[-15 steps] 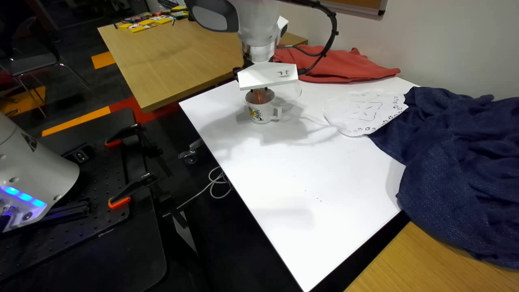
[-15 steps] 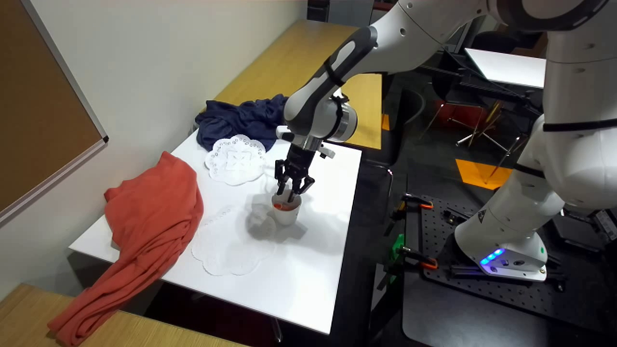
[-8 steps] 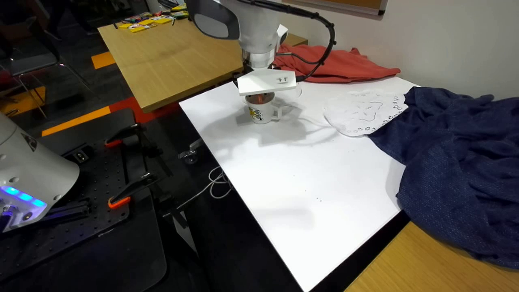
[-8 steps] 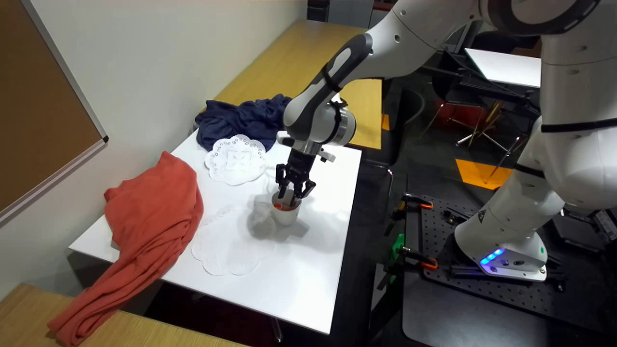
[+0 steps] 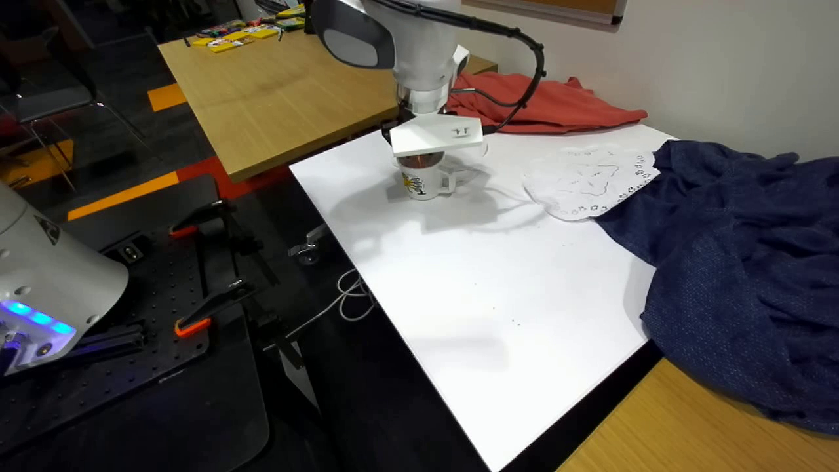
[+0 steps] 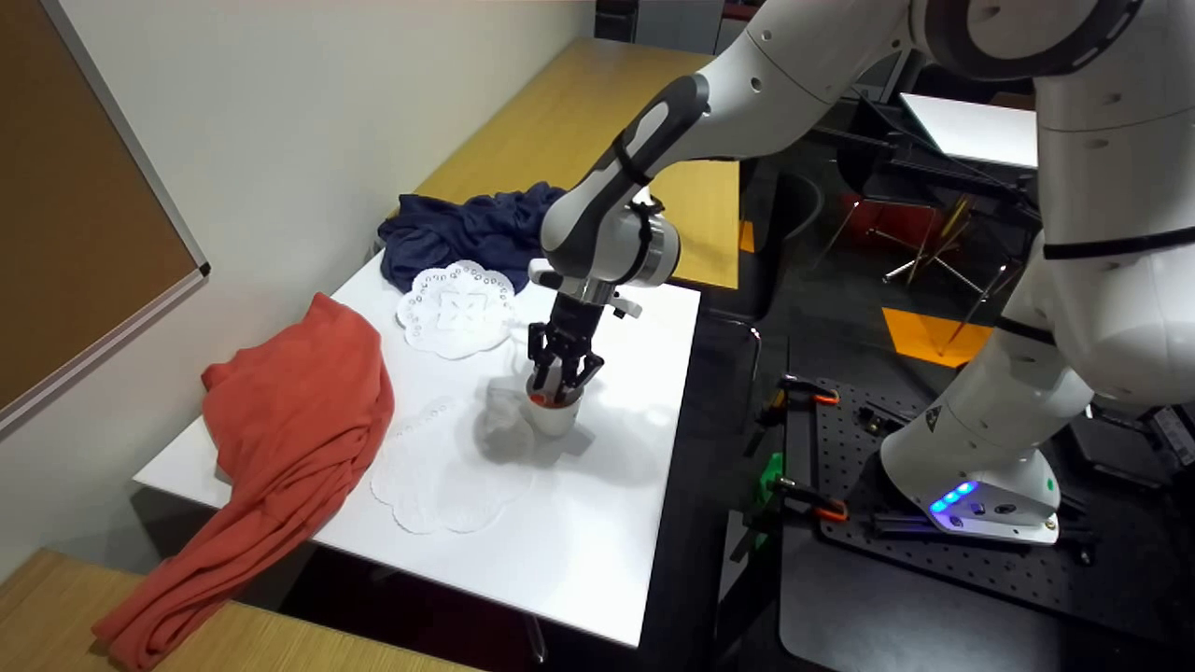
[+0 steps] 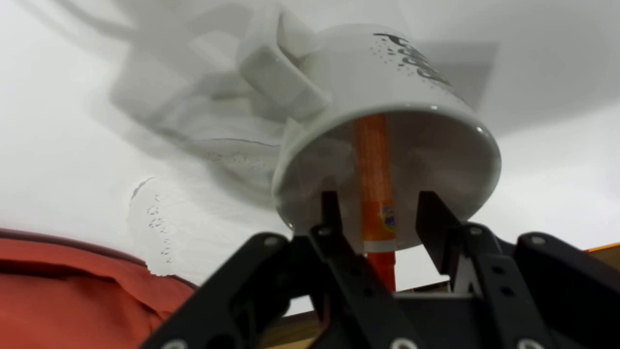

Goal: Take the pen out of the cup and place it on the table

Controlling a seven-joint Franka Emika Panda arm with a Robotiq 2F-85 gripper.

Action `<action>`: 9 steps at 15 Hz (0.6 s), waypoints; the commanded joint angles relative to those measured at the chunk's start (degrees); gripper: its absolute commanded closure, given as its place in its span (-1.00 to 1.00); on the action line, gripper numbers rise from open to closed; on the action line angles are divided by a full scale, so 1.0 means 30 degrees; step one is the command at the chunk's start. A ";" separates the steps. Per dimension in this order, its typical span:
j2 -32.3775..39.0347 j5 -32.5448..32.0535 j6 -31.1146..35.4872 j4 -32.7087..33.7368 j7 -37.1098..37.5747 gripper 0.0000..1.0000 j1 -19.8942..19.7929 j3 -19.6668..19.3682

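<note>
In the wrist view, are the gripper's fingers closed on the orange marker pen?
No, the gripper stands open, with a visible gap on either side of the orange marker pen.

Your matt hand (image 7: 379, 198) contrasts with the glossy, ceramic-looking cup (image 7: 358, 77) and the smooth, plastic-looking pen (image 7: 375, 165), while your smooth bench (image 5: 511, 301) sets off a lacy, papery doily (image 6: 457, 313), soft matt red cloth (image 6: 299, 401) and coarsely woven navy cloth (image 5: 741, 282); the wrist collar (image 5: 425, 99) shines like metal, the desk (image 5: 275, 98) shows wood grain.
</note>
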 commanded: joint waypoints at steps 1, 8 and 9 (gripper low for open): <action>0.0472 -0.0301 0.0199 0.0688 0.0174 0.18 -0.0242 0.0340; 0.0374 -0.0205 0.0301 0.0741 0.0097 0.93 -0.0298 0.0563; 0.0016 -0.0011 0.0371 0.0450 -0.0070 0.91 -0.0374 0.0680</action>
